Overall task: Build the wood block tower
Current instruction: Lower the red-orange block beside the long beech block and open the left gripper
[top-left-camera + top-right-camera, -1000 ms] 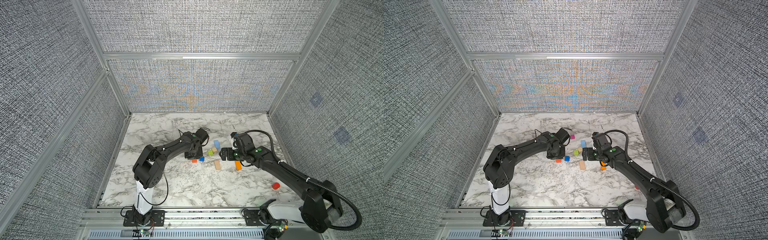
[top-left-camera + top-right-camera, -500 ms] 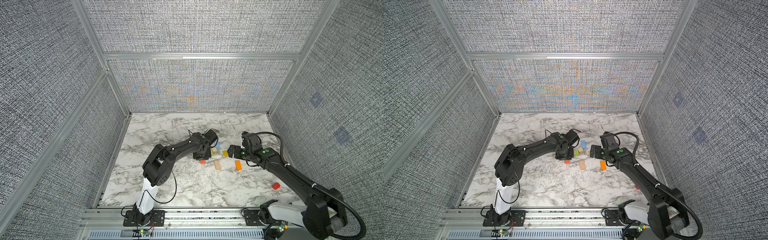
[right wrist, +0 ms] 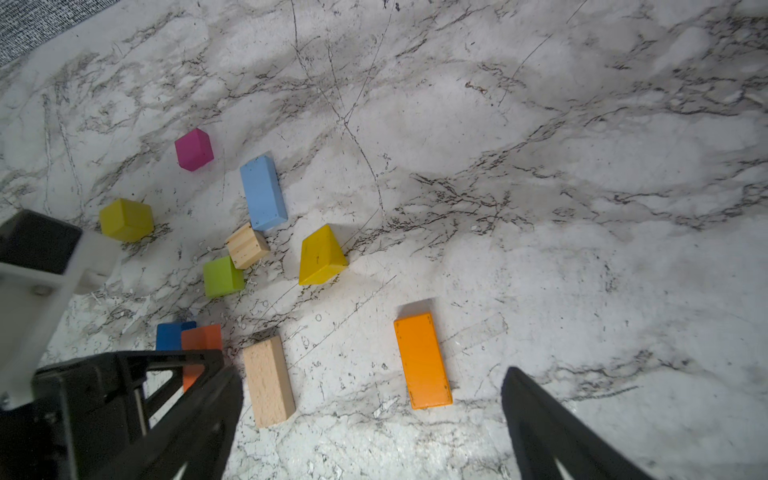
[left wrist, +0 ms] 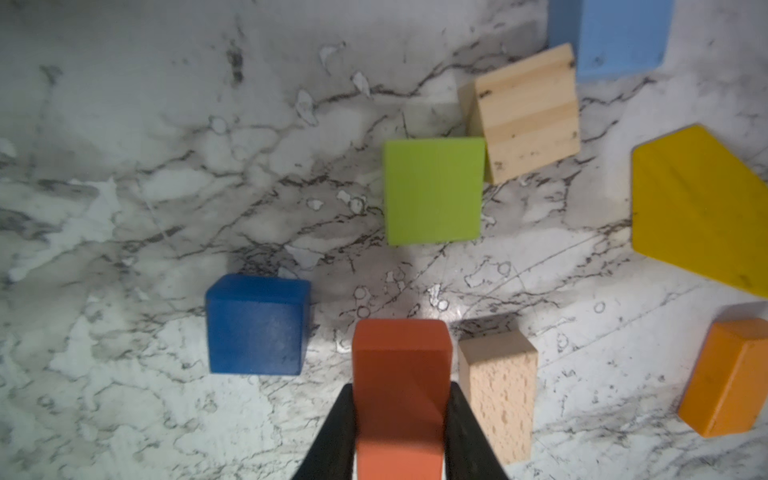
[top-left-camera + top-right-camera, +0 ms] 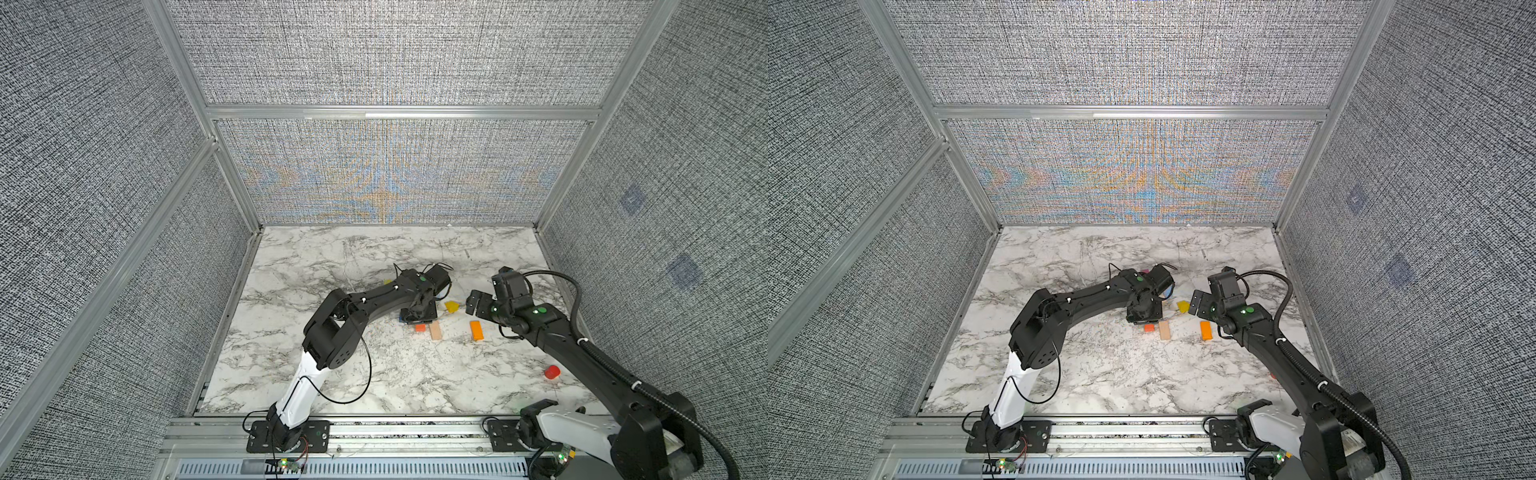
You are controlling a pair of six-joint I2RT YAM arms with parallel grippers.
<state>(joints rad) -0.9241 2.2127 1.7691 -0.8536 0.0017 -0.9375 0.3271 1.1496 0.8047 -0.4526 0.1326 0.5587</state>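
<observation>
Front of the bench [image 5: 332,386], right side: one red block [image 5: 552,372], well apart from everything else.

Next row back, in both top views: the orange brick [image 5: 476,330] lies flat, and the tan brick [image 5: 435,331] lies flat to its left. They're near each other but not touching.

Just left of the tan brick, my left fingers [image 4: 336,424] are clamped on a red-orange block [image 4: 401,374], one finger on each side face. The gap is narrow, just the block's width. I can't tell whether that block is touching the bench or sits just off it. The blue cube [image 4: 257,324] sits near it on the side away from the tan brick, with a clear gap between them.

My right fingers [image 3: 552,428] are spread as wide as they go and hold nothing. They hover over the bench, and the wrist view shows the orange brick lying untouched in the gap between them. In a top view they sit just right of the yellow wedge [image 5: 451,306].

Further back, the green cube [image 3: 223,276] and small tan cube [image 3: 247,245] touch at a corner. The light blue brick [image 3: 263,192] lies flat just beyond the small tan cube.

Farthest are the yellow cube [image 3: 126,219] and magenta cube [image 3: 194,148], both mostly hidden behind the left arm [image 5: 365,303] in the top views.

The loose blocks all sit in a single layer, none resting on another.
</observation>
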